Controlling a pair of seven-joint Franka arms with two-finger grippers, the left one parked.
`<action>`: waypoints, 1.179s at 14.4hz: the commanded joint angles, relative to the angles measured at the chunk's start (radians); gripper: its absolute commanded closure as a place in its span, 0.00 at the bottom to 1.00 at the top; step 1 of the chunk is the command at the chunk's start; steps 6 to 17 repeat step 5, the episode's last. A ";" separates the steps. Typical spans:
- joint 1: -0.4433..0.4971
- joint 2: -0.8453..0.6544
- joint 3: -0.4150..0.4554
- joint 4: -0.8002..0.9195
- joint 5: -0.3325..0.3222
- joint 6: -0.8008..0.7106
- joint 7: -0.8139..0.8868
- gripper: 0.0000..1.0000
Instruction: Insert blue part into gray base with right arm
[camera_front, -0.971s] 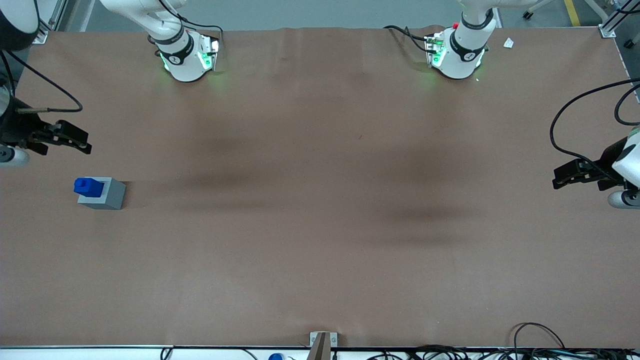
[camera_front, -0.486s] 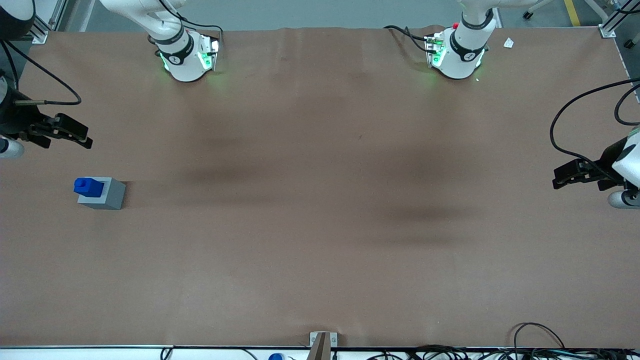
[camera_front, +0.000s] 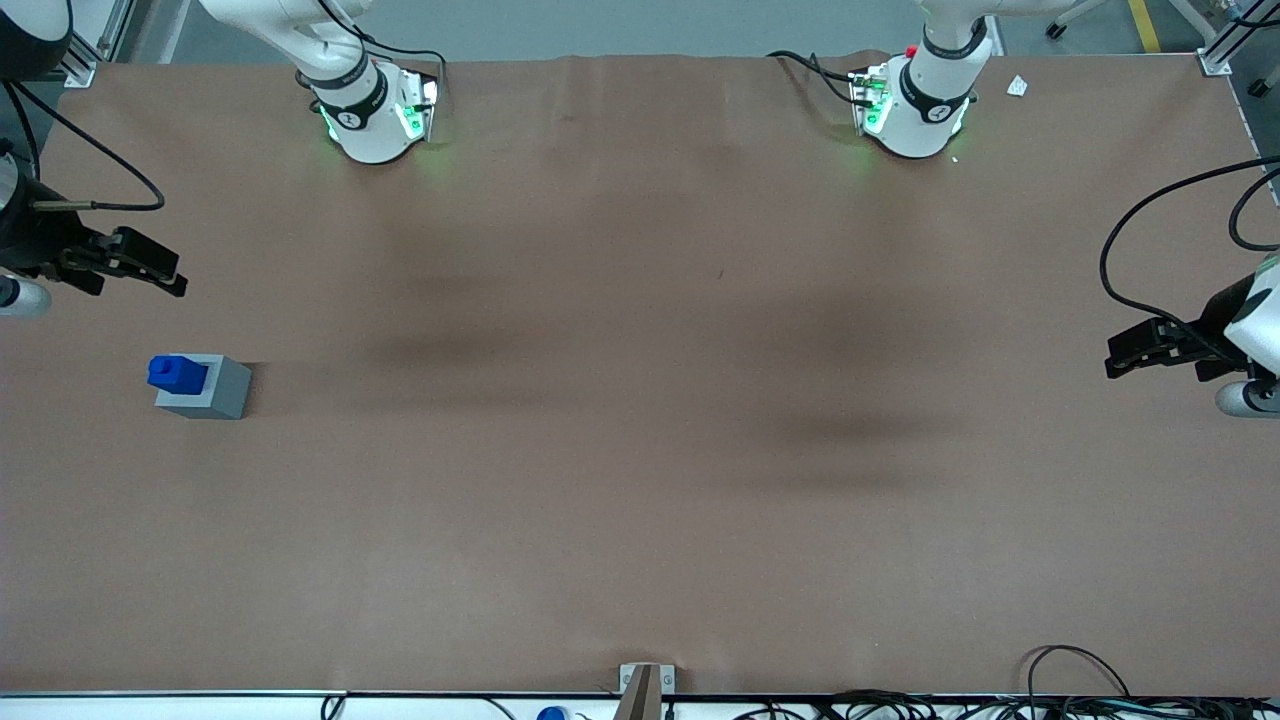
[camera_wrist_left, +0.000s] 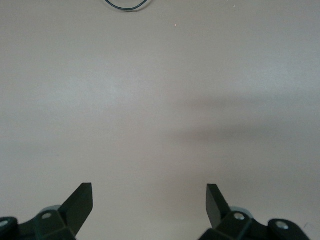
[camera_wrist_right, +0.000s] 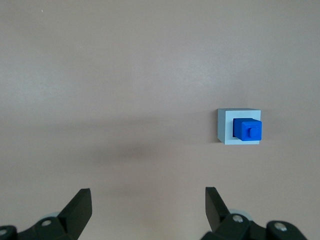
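The blue part stood upright in the socket of the gray base, which sat on the bench near its edge at the working arm's end, well apart from every corner. The hand hung raised and clear of both, farther from the front camera than the base, its fingers spread apart and holding nothing. By the look of it the insertion was done and the arm was in retreat; the next move called only for parking.
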 joint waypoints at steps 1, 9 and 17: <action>0.009 -0.028 -0.003 -0.011 0.001 -0.023 0.007 0.00; 0.007 -0.048 -0.003 -0.016 0.001 -0.044 0.008 0.00; 0.007 -0.048 -0.003 -0.016 0.001 -0.044 0.008 0.00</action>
